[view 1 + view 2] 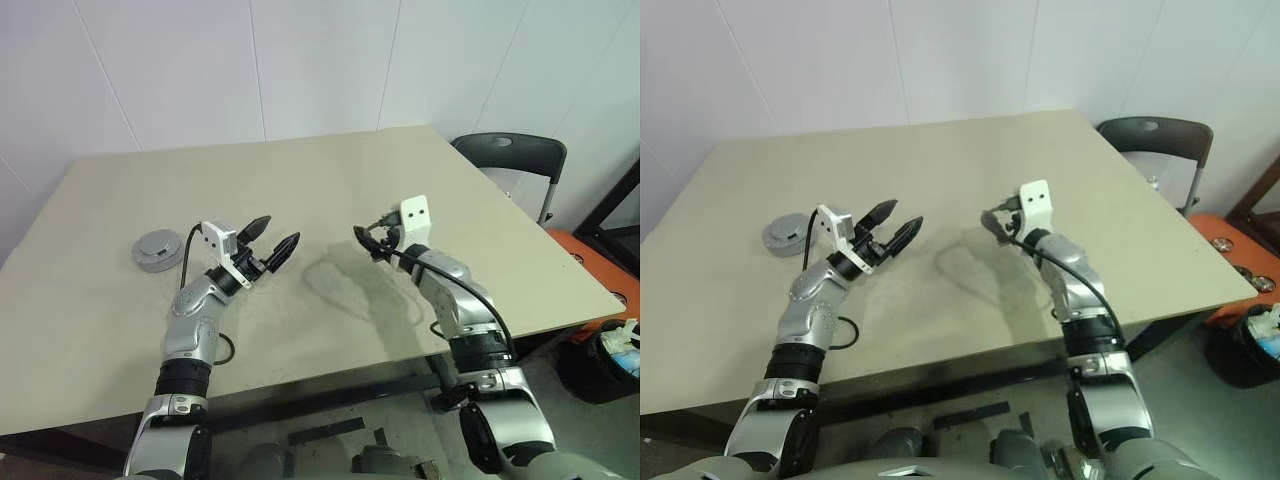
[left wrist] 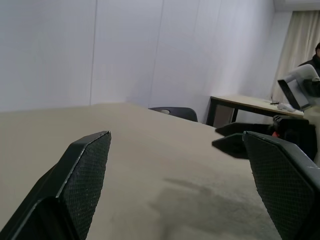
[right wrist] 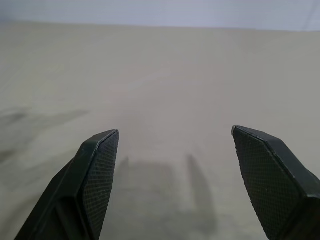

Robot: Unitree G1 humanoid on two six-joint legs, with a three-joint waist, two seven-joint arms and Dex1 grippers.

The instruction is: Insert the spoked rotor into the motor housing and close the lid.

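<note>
Looking down over our arms, we see both grippers raised above the beige table (image 1: 330, 190), each empty with its jaws spread apart. Our left gripper (image 1: 272, 239) points forward and toward the right; our right gripper (image 1: 372, 240) points toward the left, so the two face each other near the table's middle, well apart. In the left wrist view its two black fingers (image 2: 82, 180) stand wide with nothing between them, and the right gripper's fingertips show beyond them. The right wrist view likewise shows bare tabletop between its fingers (image 3: 97, 170).

Farther to the left, apart from the left gripper, the motor housing (image 1: 158, 249) sits on the table with the lid (image 1: 157, 241) lying flat on top of it. Beyond the table's right corner stands a dark chair (image 1: 512, 155).
</note>
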